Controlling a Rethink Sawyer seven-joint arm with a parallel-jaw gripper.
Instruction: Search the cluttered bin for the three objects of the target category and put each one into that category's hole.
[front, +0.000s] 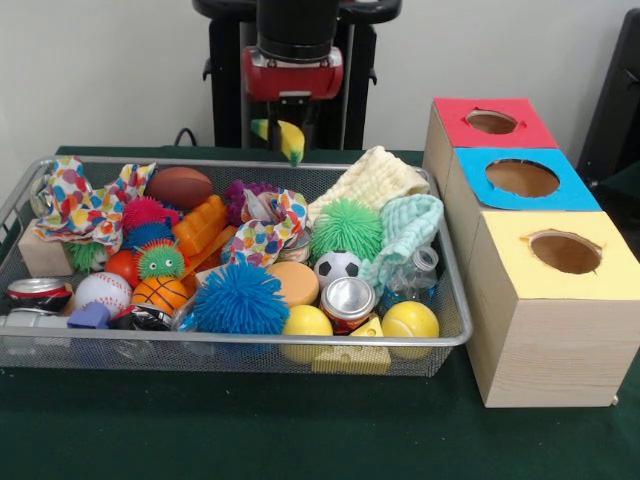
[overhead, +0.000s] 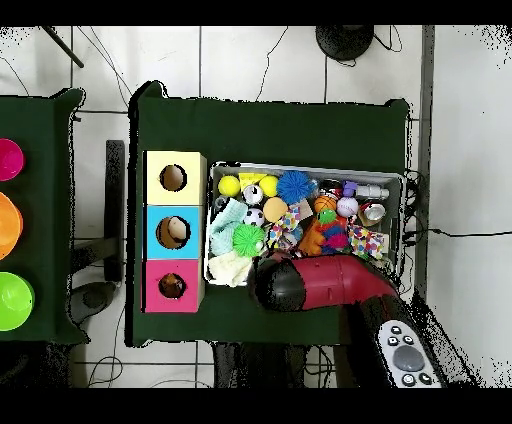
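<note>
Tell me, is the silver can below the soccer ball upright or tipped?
Upright: the can shows its round top facing upward.

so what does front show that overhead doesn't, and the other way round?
Front only: the gripper above the bin's far edge, holding a yellow-green banana-like object, and the boxes' light wood sides.

Overhead only: the whole green table, the tiled floor with cables around it, the pink, orange and green bowls on a second table, and the red arm covering the bin's nearest edge.

Both: the wire mesh bin of clutter, including the blue spiky ball, soccer ball and yellow balls, plus the red, blue and yellow hole boxes.
</note>
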